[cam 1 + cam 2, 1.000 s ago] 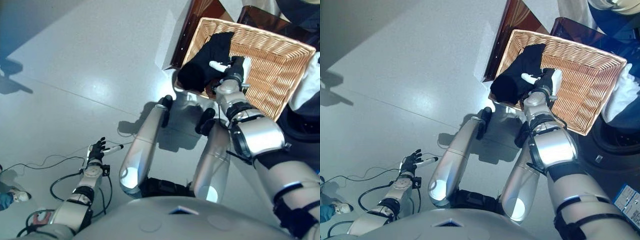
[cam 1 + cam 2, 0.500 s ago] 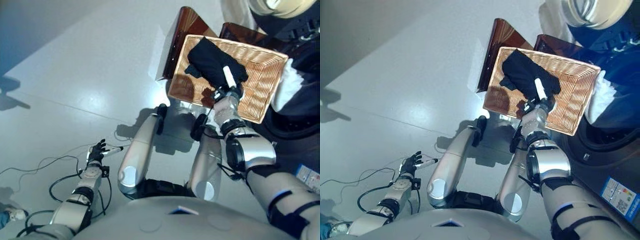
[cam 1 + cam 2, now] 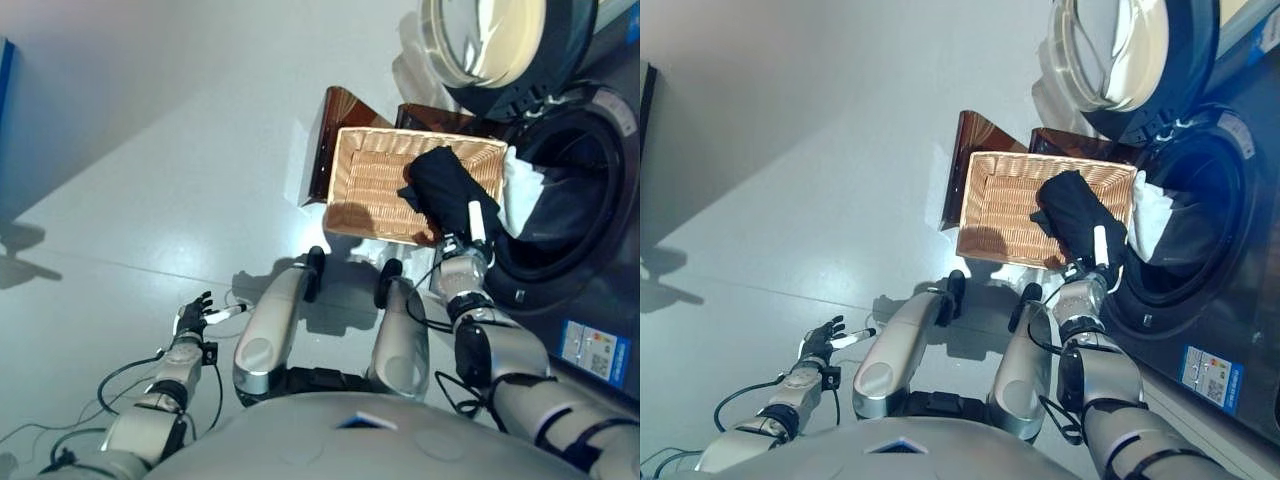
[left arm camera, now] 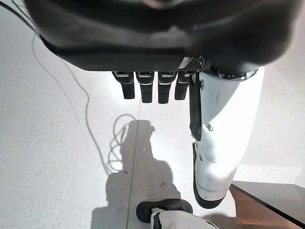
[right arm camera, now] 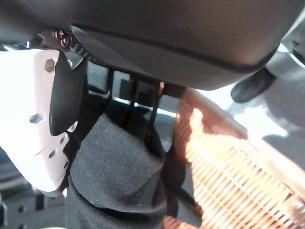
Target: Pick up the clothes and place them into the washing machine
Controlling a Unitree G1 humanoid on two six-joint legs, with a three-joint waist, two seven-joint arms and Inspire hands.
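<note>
A black garment [image 3: 447,190] hangs over the right end of the wicker basket [image 3: 370,185], with my right hand [image 3: 472,225] shut on it; the right wrist view shows the thumb [image 5: 45,119] and fingers pinching the dark cloth [image 5: 114,176]. The washing machine drum [image 3: 1195,215] gapes just right of the basket, its round door [image 3: 1115,50] swung back above. A white cloth [image 3: 520,190] drapes over the drum's rim. My left hand [image 3: 192,318] hovers low over the floor at the lower left, fingers straight and holding nothing.
The basket rests on a dark brown stand [image 3: 335,120]. Grey floor [image 3: 150,180] stretches to the left. A blue-and-white label [image 3: 593,352] marks the machine's front at the lower right.
The camera has swung right, bringing the washing machine into view. My right hand has carried the black garment from the basket's left end to its right end, near the drum. The left hand has moved too.
</note>
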